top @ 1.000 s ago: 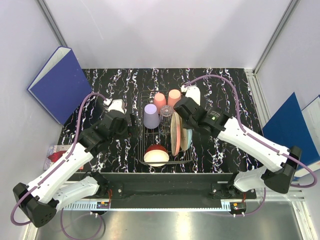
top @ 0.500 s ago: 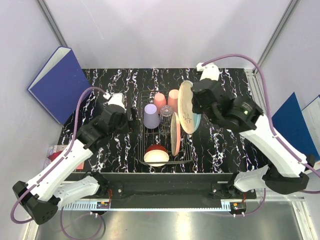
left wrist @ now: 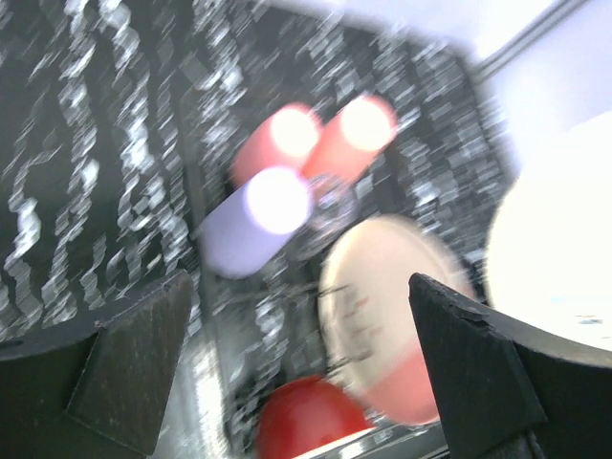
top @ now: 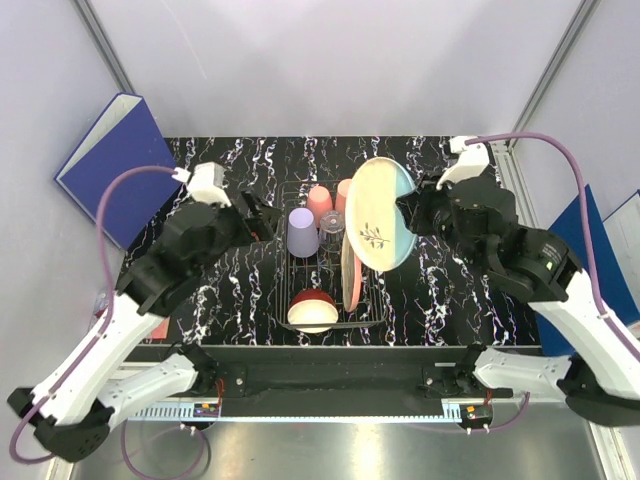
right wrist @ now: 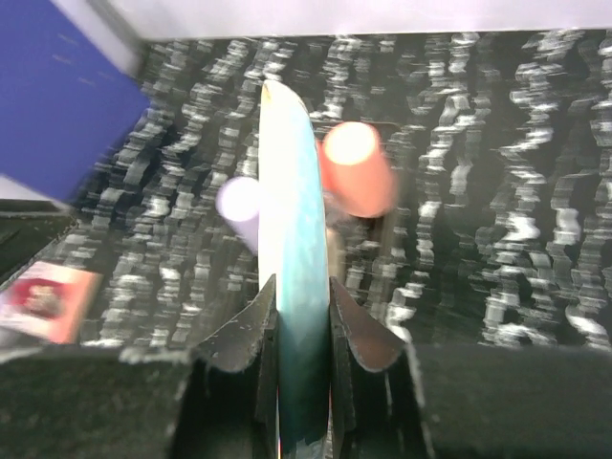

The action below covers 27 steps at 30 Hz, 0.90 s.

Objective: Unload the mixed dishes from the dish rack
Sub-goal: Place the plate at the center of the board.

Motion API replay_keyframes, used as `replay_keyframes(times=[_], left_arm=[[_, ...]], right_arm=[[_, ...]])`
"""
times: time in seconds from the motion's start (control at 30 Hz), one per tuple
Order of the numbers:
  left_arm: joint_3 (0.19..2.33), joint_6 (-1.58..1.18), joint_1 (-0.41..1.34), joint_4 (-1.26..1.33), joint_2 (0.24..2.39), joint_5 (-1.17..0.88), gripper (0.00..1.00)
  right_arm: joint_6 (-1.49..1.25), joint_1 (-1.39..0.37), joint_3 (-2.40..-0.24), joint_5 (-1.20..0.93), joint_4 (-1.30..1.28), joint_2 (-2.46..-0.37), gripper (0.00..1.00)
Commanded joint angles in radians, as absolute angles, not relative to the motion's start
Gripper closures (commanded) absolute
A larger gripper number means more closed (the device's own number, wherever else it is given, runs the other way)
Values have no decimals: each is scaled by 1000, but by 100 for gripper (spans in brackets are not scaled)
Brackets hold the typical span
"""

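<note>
Plate aloft: the round blue-and-cream plate [top: 378,215] [right wrist: 292,239] is pinched by its rim in the right gripper [top: 408,213] [right wrist: 295,316], jaws narrow on the edge, tilted over the far right corner of the rectangular wire-grid dish rack [top: 281,255]. The left gripper [top: 262,218] [left wrist: 301,325] hovers just left of the rack, jaws wide, holding nothing. In the rack sit a lavender cup [top: 302,232], two salmon-pink cups [top: 319,200], a clear glass [top: 332,222], an upright salmon-pink plate [top: 352,275] and, nearest, a red bowl [top: 312,308].
</note>
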<state>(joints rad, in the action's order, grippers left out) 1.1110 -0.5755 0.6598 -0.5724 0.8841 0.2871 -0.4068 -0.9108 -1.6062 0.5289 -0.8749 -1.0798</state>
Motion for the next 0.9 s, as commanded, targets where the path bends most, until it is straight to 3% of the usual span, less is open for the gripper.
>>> replay_keyframes(times=[0.0,0.17,0.33,0.47,0.63,0.87], left_arm=[[1104,-586,657,-354,808,164,1],[1118,-549,652,-298,778,57,1],[1137,-540,637,-291,773,38,1],[1129,-543,604,-281,793,6,1],[1118,-597,514,-187,868,-193,1],[1138,-646,485,-107,985,-311,1]], right_arm=[[-550,-761,-1521,258,-491,-1011,100],[-795,-511,-1382,-205,-226,-1012,100],[-1130,-345,-1206,-504,266,-1089,100],[-1244,-336,-1147,-589,508,-1167,100],[-1217,-336,-1147,-624,502,-1212,100],[-1197,-337,-1131,-666,500,-1210,100]])
